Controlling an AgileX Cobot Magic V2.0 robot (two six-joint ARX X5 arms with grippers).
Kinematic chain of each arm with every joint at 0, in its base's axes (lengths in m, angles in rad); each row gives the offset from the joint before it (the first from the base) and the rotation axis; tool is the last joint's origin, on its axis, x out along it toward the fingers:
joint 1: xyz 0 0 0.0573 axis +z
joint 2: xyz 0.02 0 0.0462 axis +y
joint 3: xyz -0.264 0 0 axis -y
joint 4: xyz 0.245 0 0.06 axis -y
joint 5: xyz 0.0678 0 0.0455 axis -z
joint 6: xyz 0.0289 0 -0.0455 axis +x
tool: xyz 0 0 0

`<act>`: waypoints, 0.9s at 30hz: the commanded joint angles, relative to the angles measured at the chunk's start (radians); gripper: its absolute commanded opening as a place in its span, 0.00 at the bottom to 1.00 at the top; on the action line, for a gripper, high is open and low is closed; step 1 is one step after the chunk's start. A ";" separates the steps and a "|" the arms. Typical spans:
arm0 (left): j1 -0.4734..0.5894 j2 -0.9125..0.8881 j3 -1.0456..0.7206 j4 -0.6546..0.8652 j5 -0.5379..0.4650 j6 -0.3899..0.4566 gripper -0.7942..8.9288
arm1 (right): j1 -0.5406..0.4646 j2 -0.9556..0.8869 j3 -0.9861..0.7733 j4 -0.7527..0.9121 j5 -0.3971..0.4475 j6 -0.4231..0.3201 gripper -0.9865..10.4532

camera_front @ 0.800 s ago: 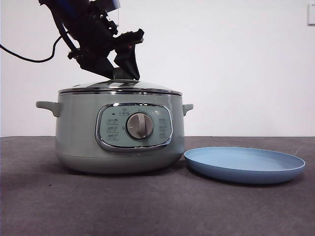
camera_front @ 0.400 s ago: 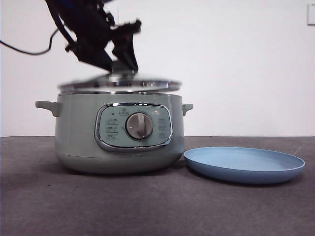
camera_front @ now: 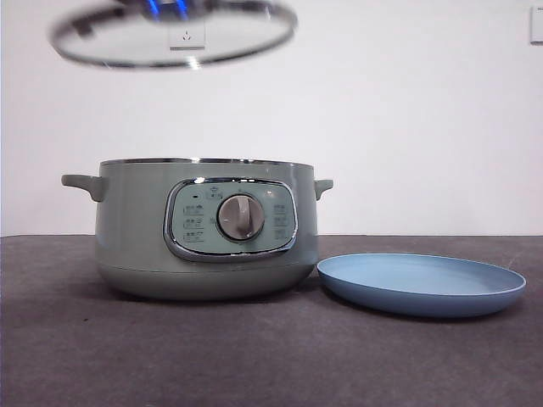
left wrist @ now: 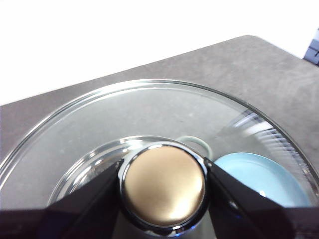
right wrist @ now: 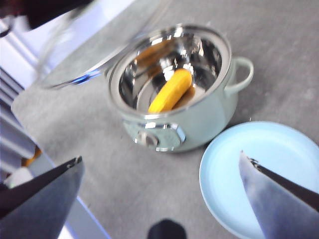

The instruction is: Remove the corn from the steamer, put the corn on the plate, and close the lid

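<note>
The sage-green steamer (camera_front: 204, 229) stands open on the dark table. My left gripper (left wrist: 163, 167) is shut on the knob (left wrist: 164, 184) of the glass lid (left wrist: 149, 109) and holds it high above the steamer, up at the left in the front view (camera_front: 174, 34). The corn (right wrist: 170, 91) lies yellow inside the steamer's metal bowl (right wrist: 199, 119). The light blue plate (camera_front: 422, 284) sits empty just right of the steamer. My right gripper (right wrist: 160, 157) is open and empty, high above the steamer and plate (right wrist: 259, 174).
A white wall stands behind the table. Bare dark table (camera_front: 254, 356) lies in front of the steamer and plate. The table's edge (right wrist: 75, 209) runs past the steamer's dial side in the right wrist view.
The left gripper has lifted the lid off the steamer and raised it up and slightly left. The arm has risen out of the front view. The steamer now stands open.
</note>
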 commanded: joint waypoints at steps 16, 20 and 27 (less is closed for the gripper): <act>-0.002 -0.461 0.005 -0.396 -0.031 0.005 0.07 | 0.344 0.384 0.075 0.352 0.324 0.254 0.56; -0.002 -0.514 0.005 -0.459 -0.031 0.005 0.07 | 0.433 0.541 0.194 0.348 0.420 0.254 0.56; -0.002 -0.545 0.005 -0.520 -0.030 0.005 0.07 | 0.546 0.871 0.540 0.238 0.601 0.253 0.56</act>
